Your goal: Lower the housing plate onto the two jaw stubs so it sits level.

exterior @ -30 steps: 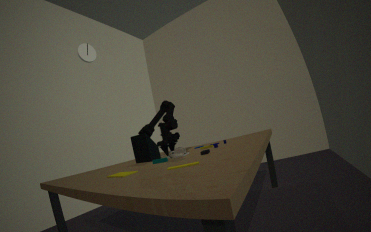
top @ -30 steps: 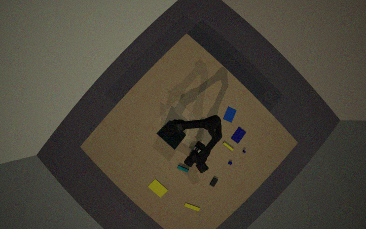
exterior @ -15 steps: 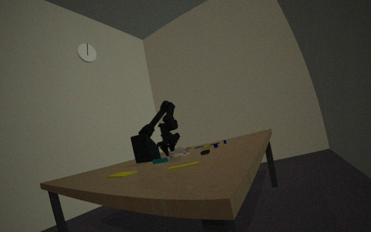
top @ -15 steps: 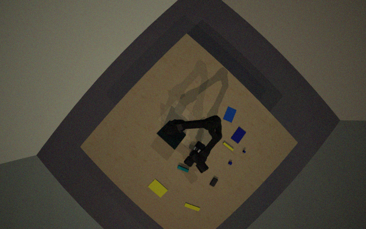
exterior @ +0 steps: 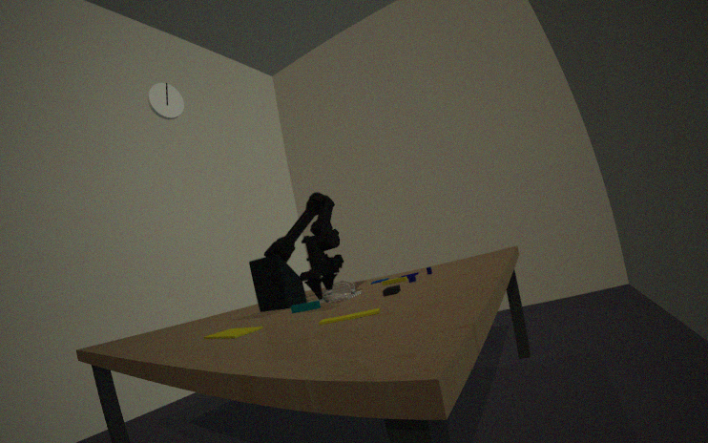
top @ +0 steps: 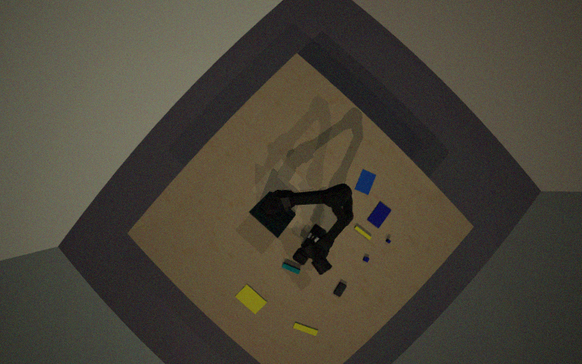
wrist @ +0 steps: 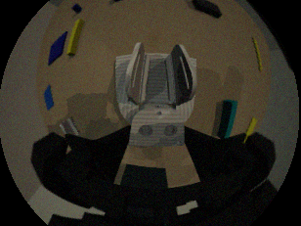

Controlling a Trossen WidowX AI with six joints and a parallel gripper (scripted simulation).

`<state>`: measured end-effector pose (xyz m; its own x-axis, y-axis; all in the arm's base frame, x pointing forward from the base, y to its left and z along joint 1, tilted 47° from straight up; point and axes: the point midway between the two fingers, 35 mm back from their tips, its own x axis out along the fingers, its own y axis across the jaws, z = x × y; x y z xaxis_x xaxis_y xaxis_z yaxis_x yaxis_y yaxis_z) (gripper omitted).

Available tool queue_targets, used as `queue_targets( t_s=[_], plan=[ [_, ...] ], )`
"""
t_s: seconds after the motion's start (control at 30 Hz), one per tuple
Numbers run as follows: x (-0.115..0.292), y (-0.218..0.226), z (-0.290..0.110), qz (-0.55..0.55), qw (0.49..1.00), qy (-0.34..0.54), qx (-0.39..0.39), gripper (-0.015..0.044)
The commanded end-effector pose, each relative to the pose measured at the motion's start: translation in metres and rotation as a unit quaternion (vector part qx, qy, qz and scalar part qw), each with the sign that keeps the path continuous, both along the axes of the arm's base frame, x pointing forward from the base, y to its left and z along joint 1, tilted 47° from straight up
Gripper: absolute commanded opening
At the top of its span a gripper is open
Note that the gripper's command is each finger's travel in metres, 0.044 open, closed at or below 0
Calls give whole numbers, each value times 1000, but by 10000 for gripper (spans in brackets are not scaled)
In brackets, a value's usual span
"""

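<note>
The pale grey housing plate (wrist: 157, 133), with two dark round spots, is between the fingers of my gripper (wrist: 155, 128) (exterior: 324, 293). The gripper is shut on it. Just ahead is the pale ribbed base (wrist: 121, 72), also a glassy pale shape (exterior: 342, 290) in the exterior view. The left jaw (wrist: 136, 72) and the right jaw (wrist: 182, 74) stand on it, roughly parallel with a gap between. The plate's far edge overlaps the near end of the jaws. The stubs are hidden, and I cannot tell whether the plate touches them or sits level. In the top view the arm hides the assembly.
A teal block (top: 290, 267) (exterior: 305, 306) (wrist: 230, 118) lies close beside the gripper. A small pale ribbed piece (wrist: 69, 127) lies on its other side. A black block (top: 340, 288) (exterior: 391, 289) (wrist: 207, 8), yellow bars and blue plates lie farther out.
</note>
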<state>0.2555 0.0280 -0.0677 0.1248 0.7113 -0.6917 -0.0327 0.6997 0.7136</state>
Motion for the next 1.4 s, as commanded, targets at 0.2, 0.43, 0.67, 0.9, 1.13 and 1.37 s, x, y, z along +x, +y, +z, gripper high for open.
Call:
queue_targets(
  t_s=[0.2,0.43,0.67,0.9,1.13,1.37],
  plan=[
    [0,2,-2,-1,1000,0,1,351],
    [1,2,-2,-1,1000,0,1,351],
    [1,4,-3,-1,1000,0,1,351],
    [1,5,-4,-1,1000,0,2,351],
    [1,6,-5,-1,1000,0,2,351],
    [1,6,-5,-1,1000,0,2,351]
  ],
)
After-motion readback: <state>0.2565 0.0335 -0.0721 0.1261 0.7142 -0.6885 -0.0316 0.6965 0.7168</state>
